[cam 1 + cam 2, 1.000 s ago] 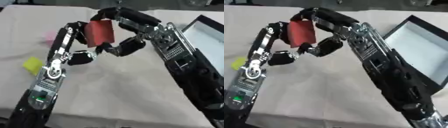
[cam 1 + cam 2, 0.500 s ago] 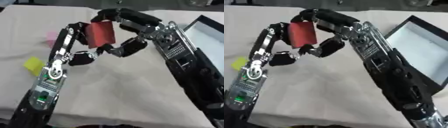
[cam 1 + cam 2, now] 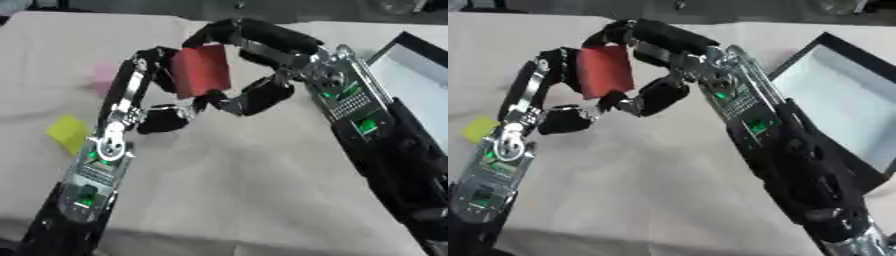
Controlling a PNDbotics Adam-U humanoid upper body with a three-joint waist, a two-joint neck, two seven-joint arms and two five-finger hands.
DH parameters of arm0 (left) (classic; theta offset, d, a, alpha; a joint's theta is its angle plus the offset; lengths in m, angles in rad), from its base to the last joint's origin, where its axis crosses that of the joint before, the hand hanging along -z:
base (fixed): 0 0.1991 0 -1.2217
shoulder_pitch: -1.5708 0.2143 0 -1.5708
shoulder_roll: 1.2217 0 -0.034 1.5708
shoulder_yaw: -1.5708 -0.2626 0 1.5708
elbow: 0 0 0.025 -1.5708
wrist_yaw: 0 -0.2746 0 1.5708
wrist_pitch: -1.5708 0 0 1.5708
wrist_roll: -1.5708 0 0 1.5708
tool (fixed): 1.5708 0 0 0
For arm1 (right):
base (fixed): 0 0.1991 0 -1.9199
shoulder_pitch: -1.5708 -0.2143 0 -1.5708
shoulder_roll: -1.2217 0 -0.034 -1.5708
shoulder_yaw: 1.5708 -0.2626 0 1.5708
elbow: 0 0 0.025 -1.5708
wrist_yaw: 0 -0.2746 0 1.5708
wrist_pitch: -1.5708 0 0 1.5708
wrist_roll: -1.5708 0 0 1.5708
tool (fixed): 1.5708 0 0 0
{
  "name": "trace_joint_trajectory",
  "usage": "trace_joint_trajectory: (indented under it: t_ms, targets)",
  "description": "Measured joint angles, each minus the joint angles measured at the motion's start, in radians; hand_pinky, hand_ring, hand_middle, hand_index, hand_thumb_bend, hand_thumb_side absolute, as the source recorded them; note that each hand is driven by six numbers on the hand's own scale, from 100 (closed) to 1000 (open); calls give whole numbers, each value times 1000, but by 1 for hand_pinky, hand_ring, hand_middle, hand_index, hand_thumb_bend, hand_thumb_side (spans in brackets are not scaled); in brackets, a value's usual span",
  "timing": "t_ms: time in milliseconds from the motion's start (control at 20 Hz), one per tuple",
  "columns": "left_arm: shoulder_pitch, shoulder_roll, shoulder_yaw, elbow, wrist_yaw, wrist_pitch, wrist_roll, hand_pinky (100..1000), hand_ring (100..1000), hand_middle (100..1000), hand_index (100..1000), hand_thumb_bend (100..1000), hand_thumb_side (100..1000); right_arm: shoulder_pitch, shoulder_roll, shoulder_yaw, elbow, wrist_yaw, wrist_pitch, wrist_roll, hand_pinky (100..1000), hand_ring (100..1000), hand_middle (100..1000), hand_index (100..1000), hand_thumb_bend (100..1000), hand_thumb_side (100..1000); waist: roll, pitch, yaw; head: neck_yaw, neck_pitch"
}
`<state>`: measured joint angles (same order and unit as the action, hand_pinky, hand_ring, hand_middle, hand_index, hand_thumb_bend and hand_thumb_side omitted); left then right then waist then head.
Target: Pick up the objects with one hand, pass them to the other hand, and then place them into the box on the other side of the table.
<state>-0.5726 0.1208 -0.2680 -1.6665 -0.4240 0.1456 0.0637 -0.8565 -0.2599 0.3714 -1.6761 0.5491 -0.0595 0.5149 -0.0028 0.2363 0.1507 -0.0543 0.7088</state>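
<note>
Mid-handover: the left hand (image 3: pixel 162 90) and right hand (image 3: pixel 254 65) both clasp the red block (image 3: pixel 201 70); next, left releases, right carries to the box (image 3: pixel 842 107) at 3 o'clock.

A counter (image 3: pixel 219 200) covered in a pale beige cloth fills nearly the whole frame, from the lower edge up to a narrow strip at the top. The cloth is matte and a little creased, with soft folds showing in the lower middle and toward the left side. Its far edge runs across the top of the frame, slightly askew, higher at the left than at the right. Beyond that edge lies a dark band of background (image 3: pixel 737 10), grey to black, with only a few blurred shapes that cannot be made out. The light is even and soft, casting faint shadows on the cloth near the centre.
</note>
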Motion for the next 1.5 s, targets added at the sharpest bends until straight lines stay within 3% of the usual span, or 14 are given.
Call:
trace_joint_trajectory:
  t_ms: [250,500,800,950,1200,1500]
  targets:
    - [0,0,5,-1,14,-3,6,504,413,454,600,343,100,4,1,6,0,-14,32,-57,878,818,404,538,100,100,0,0,0,-1,0]
    - [0,0,8,-3,19,-5,8,542,452,498,655,489,100,5,1,11,4,-43,56,-93,865,796,380,511,100,100,0,0,0,-2,0]
    - [2,1,14,-3,-11,-15,-21,663,594,685,842,747,100,12,1,12,3,-81,72,-89,861,794,363,493,100,100,0,0,0,-2,0]
    - [2,1,20,0,-51,-18,-42,703,637,731,881,887,100,12,0,10,1,-100,84,-77,861,795,358,490,100,100,0,0,1,-3,0]
    - [2,1,24,0,-135,-13,-54,715,654,742,909,944,100,12,-2,2,-3,-130,105,-59,862,792,352,484,100,100,0,0,0,-3,0]
    - [7,1,24,1,-218,19,-29,715,654,743,913,948,100,12,-12,-13,-22,-150,123,-56,862,792,352,484,100,100,0,0,-2,-3,0]
